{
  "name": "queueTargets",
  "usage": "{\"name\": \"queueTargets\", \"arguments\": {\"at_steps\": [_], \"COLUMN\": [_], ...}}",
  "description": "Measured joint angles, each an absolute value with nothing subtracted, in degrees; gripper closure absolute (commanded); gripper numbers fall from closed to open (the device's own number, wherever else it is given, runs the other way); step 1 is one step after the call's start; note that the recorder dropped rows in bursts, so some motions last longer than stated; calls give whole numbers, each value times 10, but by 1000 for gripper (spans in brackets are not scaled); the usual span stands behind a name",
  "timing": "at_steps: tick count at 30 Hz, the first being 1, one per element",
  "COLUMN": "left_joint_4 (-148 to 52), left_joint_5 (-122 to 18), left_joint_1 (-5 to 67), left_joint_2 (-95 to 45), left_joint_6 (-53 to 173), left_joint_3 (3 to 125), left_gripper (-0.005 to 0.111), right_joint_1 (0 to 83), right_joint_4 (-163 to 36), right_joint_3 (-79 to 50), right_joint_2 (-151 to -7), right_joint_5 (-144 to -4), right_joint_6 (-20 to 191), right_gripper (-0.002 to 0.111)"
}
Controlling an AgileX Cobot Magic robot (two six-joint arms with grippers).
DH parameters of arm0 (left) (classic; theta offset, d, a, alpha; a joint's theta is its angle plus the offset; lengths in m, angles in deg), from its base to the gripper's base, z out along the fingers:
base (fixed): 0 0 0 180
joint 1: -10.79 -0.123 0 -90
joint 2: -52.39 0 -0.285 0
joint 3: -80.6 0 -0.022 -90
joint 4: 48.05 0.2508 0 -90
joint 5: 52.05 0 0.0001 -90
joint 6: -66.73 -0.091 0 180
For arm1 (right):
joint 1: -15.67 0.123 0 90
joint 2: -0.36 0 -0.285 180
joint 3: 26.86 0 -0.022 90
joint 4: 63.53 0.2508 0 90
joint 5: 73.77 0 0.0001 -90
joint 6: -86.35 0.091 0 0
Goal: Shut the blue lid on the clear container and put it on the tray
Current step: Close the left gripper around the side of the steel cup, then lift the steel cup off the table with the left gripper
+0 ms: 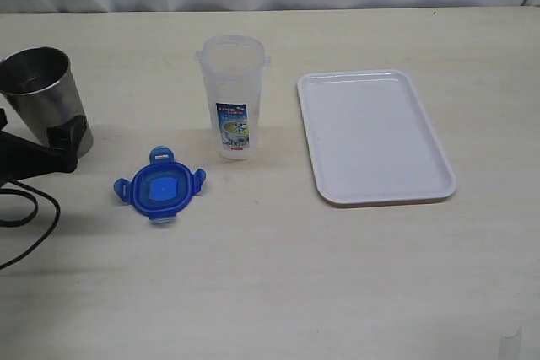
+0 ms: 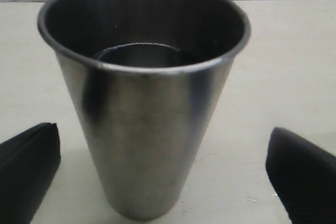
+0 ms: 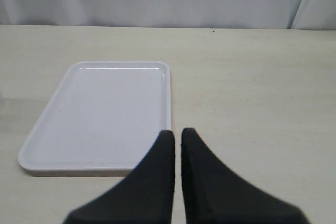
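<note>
Jaws, left gripper (image 2: pixel 165 174): gaping, flanking grey steel cup (image 1: pixel 42 90) | right gripper (image 3: pixel 177 145): pressing shut, empty | round blue plastic lid (image 1: pixel 159 186): lying near tall clear plastic container (image 1: pixel 232 94), white rectangular tray (image 1: pixel 371 132) apart | advisable: quitting cup, centring over lid.

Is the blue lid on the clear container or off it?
Off. The blue lid lies flat on the table beside the clear container, apart from it; the container stands upright with its mouth uncovered.
</note>
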State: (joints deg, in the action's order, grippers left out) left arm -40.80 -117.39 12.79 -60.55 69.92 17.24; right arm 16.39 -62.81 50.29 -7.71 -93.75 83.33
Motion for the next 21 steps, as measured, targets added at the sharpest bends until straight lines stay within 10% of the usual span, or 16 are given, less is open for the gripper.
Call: {"name": "queueTargets", "arguments": {"at_steps": [21], "left_joint_4": [-408], "left_joint_5": [-1202], "left_joint_1": [128], "left_joint_2": [-706], "left_joint_6": [699], "left_joint_3": [266], "left_gripper": [2], "right_joint_1": [164], "right_joint_4": [-628], "right_joint_3": [503], "right_joint_2": [-77], "right_joint_5": [-938], "right_joint_6": [833], "right_gripper": [104]}}
